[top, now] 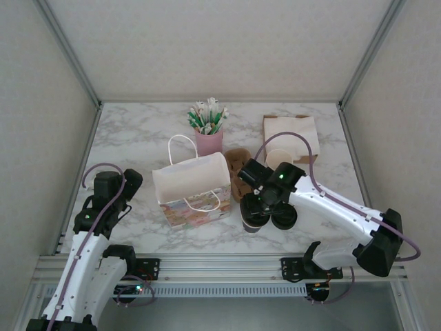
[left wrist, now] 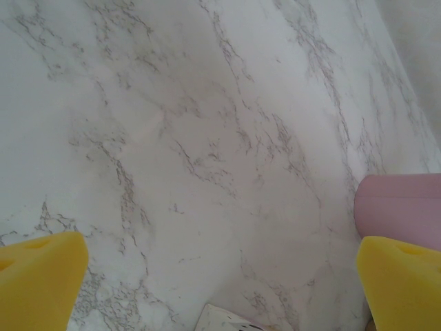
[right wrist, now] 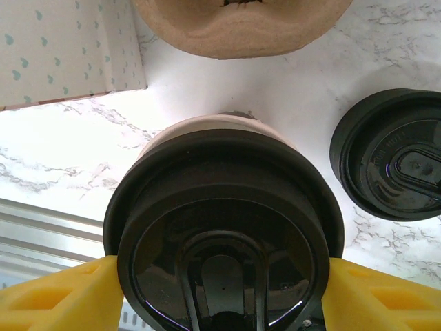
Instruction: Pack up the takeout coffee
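Two yellow foam pads (right wrist: 55, 296) of the right gripper (right wrist: 220, 303) part open around the small cream-white paper cup with round black plastic lid (right wrist: 222, 207). The gripper sits at the lid's rim, one pad each side. Cup is at the near middle of the white marble table (left wrist: 207, 138), just right of the bag. Can't tell if it is lifted.

Risks, as judged:
- Pads would bear on the lid, not the paper wall. The lid could pop off or the cup drop out under it.
- A hard squeeze may buckle the rim.

Around:
- White paper gift bag with patterned base and cord handles (top: 193, 181) to the left. The handle loops could snag the cup on entry.
- Brown moulded-pulp carrier (right wrist: 241, 27) close behind the cup.
- Loose black lid (right wrist: 393, 162) near on the right.
- Pink tumbler of wrapped sticks (top: 209, 138) further back.

Left gripper (left wrist: 220, 279) spread wide, empty, over bare marble.
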Action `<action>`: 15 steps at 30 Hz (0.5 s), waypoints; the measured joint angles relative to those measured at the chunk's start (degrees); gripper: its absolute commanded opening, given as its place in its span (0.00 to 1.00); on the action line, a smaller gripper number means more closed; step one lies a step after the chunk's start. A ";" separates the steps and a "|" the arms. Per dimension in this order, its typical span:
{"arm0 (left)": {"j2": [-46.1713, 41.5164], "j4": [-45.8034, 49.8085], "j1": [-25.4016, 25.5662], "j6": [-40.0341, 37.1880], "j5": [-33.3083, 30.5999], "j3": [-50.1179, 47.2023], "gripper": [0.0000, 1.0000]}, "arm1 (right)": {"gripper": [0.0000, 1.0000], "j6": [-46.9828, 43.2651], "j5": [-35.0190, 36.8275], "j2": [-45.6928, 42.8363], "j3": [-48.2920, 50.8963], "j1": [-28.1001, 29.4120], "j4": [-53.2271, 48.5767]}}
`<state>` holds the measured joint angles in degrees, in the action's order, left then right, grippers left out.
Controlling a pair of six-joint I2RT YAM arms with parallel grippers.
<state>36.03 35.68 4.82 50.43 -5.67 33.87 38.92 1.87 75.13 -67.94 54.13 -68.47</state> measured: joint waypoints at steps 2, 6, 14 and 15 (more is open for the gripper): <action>0.00 0.00 0.00 0.00 0.00 0.00 1.00 | 0.71 0.00 -0.02 0.39 0.00 0.09 0.04; 0.00 0.00 0.00 0.00 0.00 0.00 1.00 | 0.72 -0.02 0.00 0.83 0.00 0.15 0.09; 0.00 0.00 0.00 0.00 -0.02 0.00 1.00 | 0.72 -0.02 -0.02 1.49 0.00 0.17 0.11; 0.00 0.00 0.00 0.00 0.00 0.00 1.00 | 0.72 -0.02 -0.02 1.64 0.00 0.20 0.11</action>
<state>36.03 35.68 4.82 50.43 -5.67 33.87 38.89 1.85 76.77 -67.94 54.33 -68.36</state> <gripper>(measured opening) 0.998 0.719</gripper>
